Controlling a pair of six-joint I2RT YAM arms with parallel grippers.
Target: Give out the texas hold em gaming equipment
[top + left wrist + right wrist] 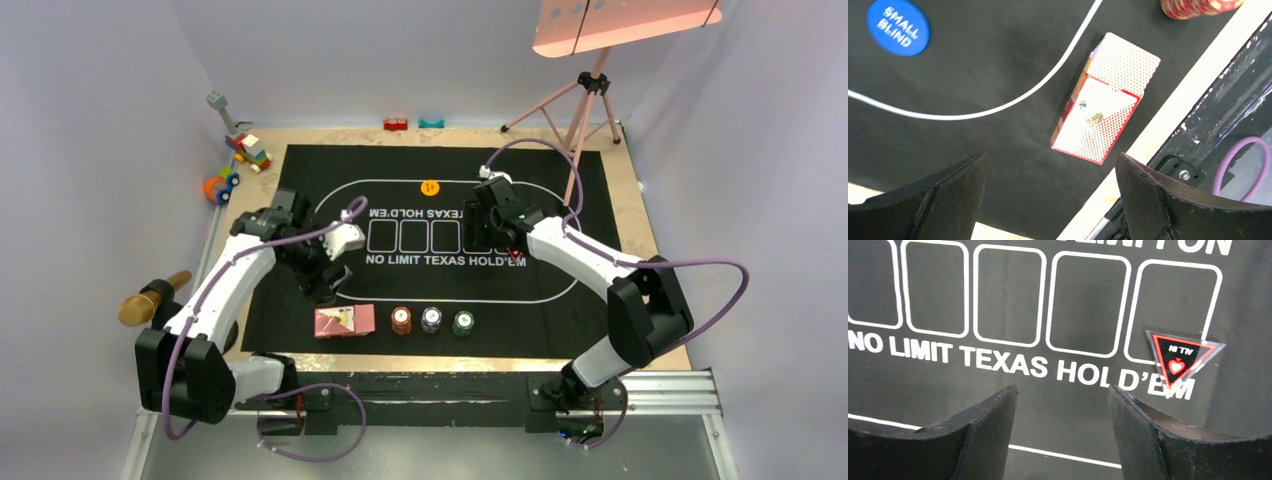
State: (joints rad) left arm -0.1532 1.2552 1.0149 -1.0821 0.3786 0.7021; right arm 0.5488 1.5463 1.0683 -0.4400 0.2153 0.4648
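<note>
Jaws stand apart and empty on both arms. The left gripper (1050, 167) hangs above the red-backed card deck (1105, 105) by the mat's (300, 170) near edge, with three chip stacks (431, 320) in a row beside it. The right gripper (1063, 390) hovers near the triangle marker (1180, 357), which lies on a printed card box's corner.

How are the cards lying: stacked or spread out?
Stacked: the cards lie in one pile near the black mat's near edge, with the top ones slid slightly askew.
</note>
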